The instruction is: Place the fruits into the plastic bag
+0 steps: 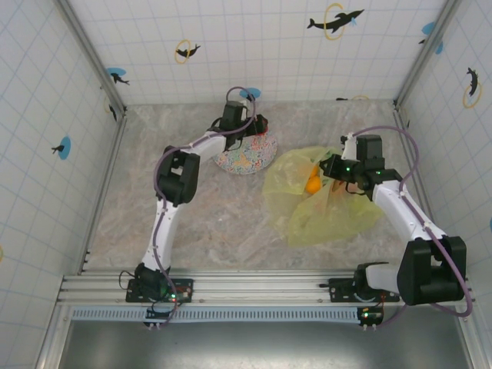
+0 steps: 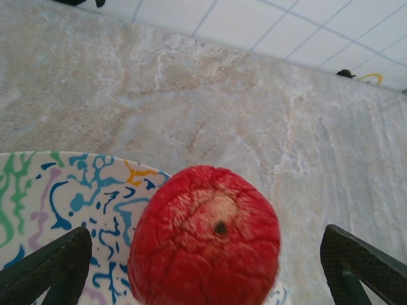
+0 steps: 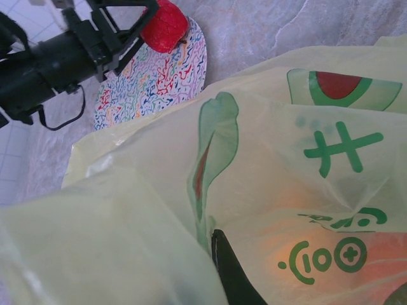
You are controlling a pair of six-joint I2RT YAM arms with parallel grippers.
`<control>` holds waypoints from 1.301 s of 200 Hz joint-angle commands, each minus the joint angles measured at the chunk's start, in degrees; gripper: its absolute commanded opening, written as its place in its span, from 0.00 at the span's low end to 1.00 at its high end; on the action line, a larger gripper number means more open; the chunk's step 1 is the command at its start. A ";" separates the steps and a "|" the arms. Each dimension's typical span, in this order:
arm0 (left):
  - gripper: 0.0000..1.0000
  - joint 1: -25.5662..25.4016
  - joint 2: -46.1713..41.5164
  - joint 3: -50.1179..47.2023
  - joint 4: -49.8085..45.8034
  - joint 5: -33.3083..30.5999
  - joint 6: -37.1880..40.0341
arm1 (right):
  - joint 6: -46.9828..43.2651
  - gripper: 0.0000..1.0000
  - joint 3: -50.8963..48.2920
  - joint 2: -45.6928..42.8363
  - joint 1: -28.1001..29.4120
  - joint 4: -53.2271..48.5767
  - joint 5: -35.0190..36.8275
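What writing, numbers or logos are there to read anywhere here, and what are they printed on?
No clear word reads anywhere.
On the plastic bag: a green cross-shaped sign, like a character, not legible.
Below it: round signs, rings and a ringed plus, no readable word.
Between them: a small word, too blurred.
On the plate: coloured squiggles, no letters.
On the walls: dolphin stickers, pictures without text.

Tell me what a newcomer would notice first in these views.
The red apple stands out first, at the edge of the patterned plate at the far centre of the table, between the open fingers of the left gripper. Next comes the big yellow-green plastic bag to the plate's right, with an orange showing through it and the right gripper shut on its top edge.
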 commanded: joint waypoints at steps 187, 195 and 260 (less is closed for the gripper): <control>0.56 0.24 -1.49 4.09 -2.92 2.85 0.99 | 0.53 0.00 -1.68 -0.32 0.20 1.95 -0.23; 0.55 0.18 -3.55 2.09 -2.08 3.19 0.92 | 0.59 0.00 -1.57 -0.30 0.24 1.93 -0.23; 0.50 -0.17 -29.98 -30.79 13.83 7.79 -3.46 | 0.81 0.00 -2.04 -0.46 0.44 2.38 -0.21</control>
